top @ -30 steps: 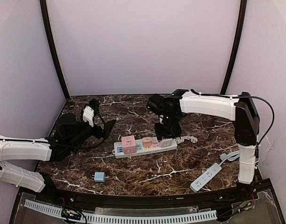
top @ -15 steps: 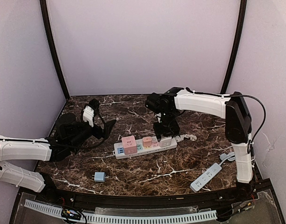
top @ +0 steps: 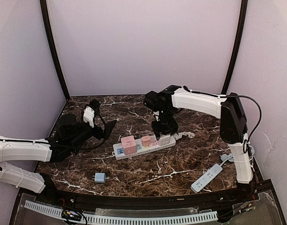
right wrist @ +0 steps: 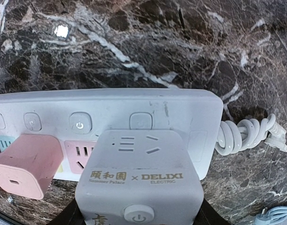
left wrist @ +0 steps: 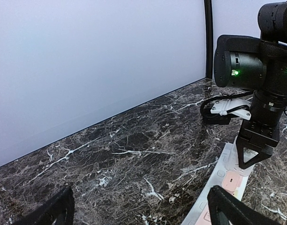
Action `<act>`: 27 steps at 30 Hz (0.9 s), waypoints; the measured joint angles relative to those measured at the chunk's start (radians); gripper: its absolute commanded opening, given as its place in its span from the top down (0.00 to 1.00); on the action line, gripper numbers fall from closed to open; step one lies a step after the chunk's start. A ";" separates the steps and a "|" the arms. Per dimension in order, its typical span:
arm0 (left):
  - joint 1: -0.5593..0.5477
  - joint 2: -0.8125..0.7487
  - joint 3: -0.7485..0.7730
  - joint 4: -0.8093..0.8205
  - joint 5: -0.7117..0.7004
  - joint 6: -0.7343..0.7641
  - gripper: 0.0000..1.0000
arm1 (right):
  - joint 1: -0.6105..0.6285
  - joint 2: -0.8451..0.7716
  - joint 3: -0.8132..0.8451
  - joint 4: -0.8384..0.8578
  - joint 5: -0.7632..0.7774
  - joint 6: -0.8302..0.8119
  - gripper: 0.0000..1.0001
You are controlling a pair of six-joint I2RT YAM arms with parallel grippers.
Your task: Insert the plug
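One grey plug (right wrist: 139,187), socket face upward

Cube adapter (right wrist: 139,183): within right gripper (top: 165,133), over power strip (right wrist: 49,105). Smaller plug (right wrist: 24,164): gripper's left. Coiled cord (right wrist: 246,136): gripper's right.

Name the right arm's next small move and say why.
Probably carry on level a little, to the left and back, pushing the strip along. The right gripper is shut on the white cube adapter, which sits over the cord end of the power strip, and I cannot tell whether it is fully seated.
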 measured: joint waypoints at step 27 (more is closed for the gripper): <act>0.002 0.048 0.019 -0.001 0.013 -0.001 0.01 | -0.098 0.206 0.312 0.262 -0.013 -0.067 0.32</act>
